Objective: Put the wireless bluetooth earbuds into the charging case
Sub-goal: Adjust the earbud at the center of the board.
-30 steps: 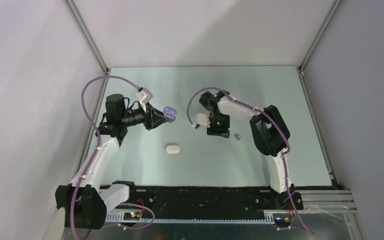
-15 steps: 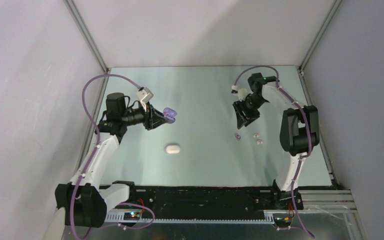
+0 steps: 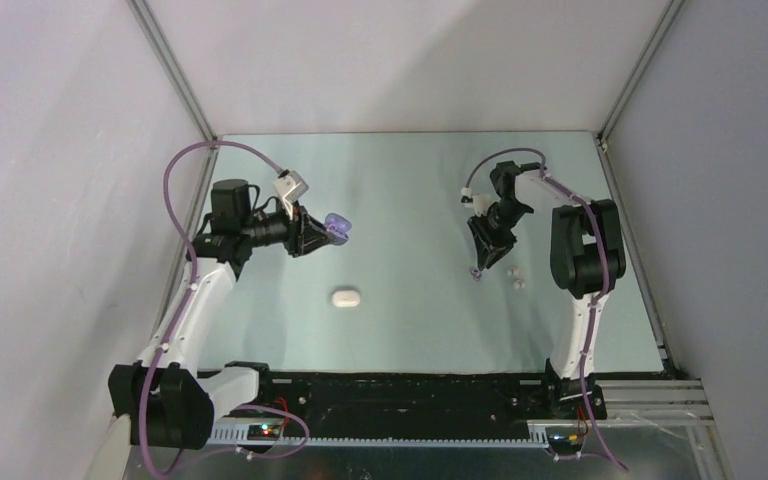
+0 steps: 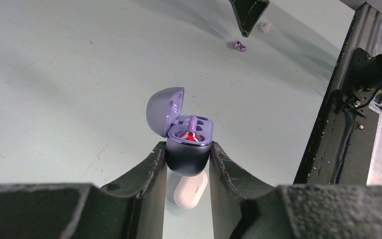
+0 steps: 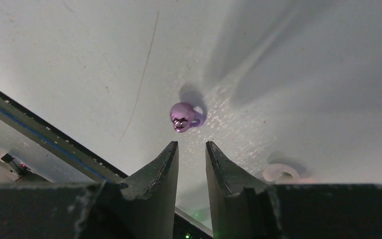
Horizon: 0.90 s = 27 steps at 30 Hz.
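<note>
My left gripper (image 4: 188, 149) is shut on the dark lower half of a purple charging case (image 4: 189, 144). The case is held above the table with its lid (image 4: 166, 107) open, and a purple earbud with a red light sits in one socket. In the top view this case (image 3: 337, 228) is at the left. My right gripper (image 5: 191, 145) is open by a narrow gap with nothing between its jaws. It points down just short of a loose purple earbud (image 5: 181, 117) on the table. A white earbud (image 5: 278, 173) lies to its right. The top view shows the purple bud (image 3: 477, 273) and two white buds (image 3: 513, 270).
A shut white case (image 3: 345, 297) lies on the table below my left gripper and shows between the left fingers (image 4: 190, 189). The black rail of the table's near edge (image 4: 338, 124) runs along the right of the left wrist view.
My right arm swung from the table's middle to the right, then turned to point down over the purple earbud with its jaws narrowed. My left gripper and the purple case stayed put.
</note>
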{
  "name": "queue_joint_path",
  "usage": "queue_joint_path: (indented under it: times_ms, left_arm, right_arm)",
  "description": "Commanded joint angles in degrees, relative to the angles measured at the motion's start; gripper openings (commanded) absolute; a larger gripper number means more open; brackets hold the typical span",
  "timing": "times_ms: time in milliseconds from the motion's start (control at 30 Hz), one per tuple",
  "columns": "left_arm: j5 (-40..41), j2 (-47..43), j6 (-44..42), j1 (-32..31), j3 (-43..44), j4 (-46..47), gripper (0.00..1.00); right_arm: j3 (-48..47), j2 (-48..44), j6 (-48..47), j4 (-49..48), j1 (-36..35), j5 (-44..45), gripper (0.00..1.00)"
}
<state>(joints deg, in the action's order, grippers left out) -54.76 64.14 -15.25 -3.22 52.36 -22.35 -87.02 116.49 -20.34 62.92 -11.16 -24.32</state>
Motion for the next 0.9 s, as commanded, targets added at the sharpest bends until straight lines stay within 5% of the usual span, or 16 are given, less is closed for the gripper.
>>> queue_joint_path:
  times_ms: [0, 867]
  left_arm:
    - [0.23, -0.19, -1.67, 0.47, 2.16, -0.52, 0.00]
    - [0.80, -2.87, -0.97, 0.42, -1.07, 1.67, 0.00]
  right_arm:
    - [-0.55, 2.07, -0.66, -1.21, -0.84, 3.13, 0.31]
    - [-0.14, 4.00, 1.91, -5.13, -10.04, 10.45, 0.27]
